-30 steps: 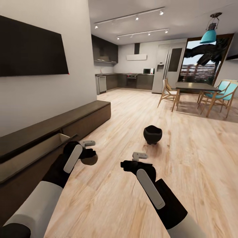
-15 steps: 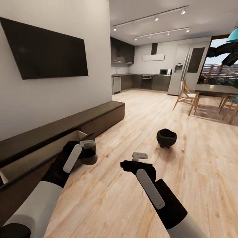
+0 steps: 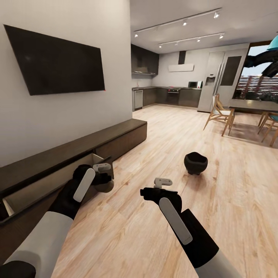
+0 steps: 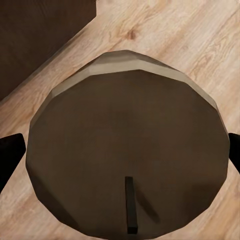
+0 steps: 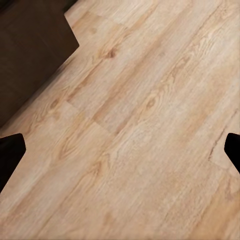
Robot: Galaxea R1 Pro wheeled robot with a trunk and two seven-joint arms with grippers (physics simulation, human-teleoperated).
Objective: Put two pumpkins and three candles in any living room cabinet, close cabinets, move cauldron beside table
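Brown round candle (image 4: 125, 150) pinched in left hand (image 3: 101, 178) beside open cabinet (image 3: 58, 166) drawer; right hand (image 3: 156, 187) spread, empty.

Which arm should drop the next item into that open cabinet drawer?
Left. The left gripper holds a candle beside the open drawer; the right gripper is open over the floor, farther from the cabinet.

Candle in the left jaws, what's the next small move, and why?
Probably swing the left gripper sideways over the open drawer of the cabinet, then lower the candle in. The candle sits between the jaws above bare floor, right beside the drawer's open corner, so a short move should reach it.
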